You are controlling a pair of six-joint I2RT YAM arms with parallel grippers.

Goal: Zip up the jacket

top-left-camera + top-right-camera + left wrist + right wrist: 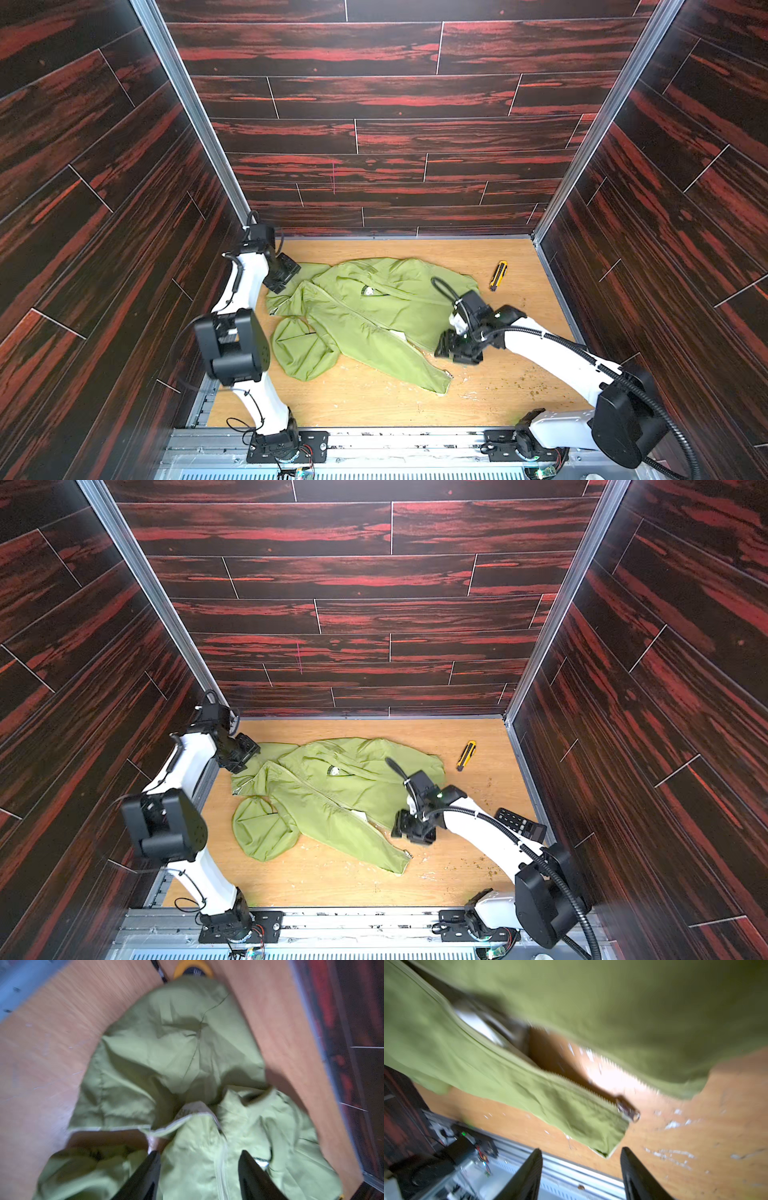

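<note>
Left pincer [199, 1152] and right pincer [581, 1149] gape empty at your jacket [374, 320]; utility knife [498, 275] near tabletop's [374, 407] far-right corner. Jacket lies diagonally; hood [299, 353] left, hem near-right.

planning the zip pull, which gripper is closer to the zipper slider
The right gripper: it hovers open by the hem, beside the zipper slider. The left gripper is at the far collar end of the jacket.
</note>
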